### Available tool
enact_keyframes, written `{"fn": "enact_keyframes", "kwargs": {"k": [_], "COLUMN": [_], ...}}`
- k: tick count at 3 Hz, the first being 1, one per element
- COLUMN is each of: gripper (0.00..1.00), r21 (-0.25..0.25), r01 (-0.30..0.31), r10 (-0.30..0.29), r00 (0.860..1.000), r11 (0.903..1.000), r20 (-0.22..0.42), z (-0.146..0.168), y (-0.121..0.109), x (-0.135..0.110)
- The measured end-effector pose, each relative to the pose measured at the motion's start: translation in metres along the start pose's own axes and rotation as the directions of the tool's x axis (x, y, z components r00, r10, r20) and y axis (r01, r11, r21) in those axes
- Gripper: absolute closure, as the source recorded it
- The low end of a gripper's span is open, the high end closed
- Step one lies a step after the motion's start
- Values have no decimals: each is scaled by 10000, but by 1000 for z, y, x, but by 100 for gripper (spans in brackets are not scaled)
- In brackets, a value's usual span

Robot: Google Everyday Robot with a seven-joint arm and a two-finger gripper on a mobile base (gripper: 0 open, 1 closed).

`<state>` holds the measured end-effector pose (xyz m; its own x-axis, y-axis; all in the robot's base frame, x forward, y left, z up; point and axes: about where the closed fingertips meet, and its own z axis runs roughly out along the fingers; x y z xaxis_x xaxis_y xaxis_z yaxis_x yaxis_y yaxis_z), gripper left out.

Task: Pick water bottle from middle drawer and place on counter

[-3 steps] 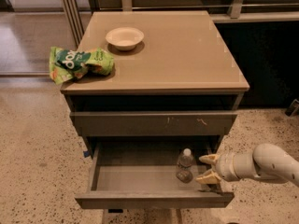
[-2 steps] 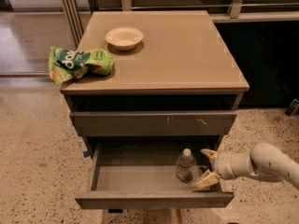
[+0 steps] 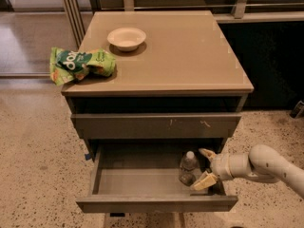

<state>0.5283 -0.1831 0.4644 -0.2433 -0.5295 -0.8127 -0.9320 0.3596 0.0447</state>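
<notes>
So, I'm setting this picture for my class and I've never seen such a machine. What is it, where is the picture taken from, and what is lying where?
There is one picture, looking down at the front of a cabinet. Where the camera is mounted is not known. The pale arm coming in from the right belongs to a mobile robot. Its gripper, with two fingers spread open, is inside the pulled-out drawer. It sits beside a water bottle that stands upright near the drawer's right end. It holds nothing yet. On the counter are a bowl and a green snack bag, the bag at the left edge.
</notes>
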Motion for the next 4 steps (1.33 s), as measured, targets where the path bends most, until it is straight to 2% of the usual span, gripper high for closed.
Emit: {"fn": "enact_keyframes", "kwargs": {"k": [1,2,3,4], "gripper": [2,3,17,40], "r21": [-270,-578,-697,-696], "r01": [265,574,962,963], "r10": [-253,-523,-898,-899], "r00": [9986,9949,9919,9919], "r11": [9993,9967,9929,9929], "r20": [469,864,900,900], "z": [13,28,42,42], "y": [0,4,7,7], "x": [-11,-23,-30,-30]}}
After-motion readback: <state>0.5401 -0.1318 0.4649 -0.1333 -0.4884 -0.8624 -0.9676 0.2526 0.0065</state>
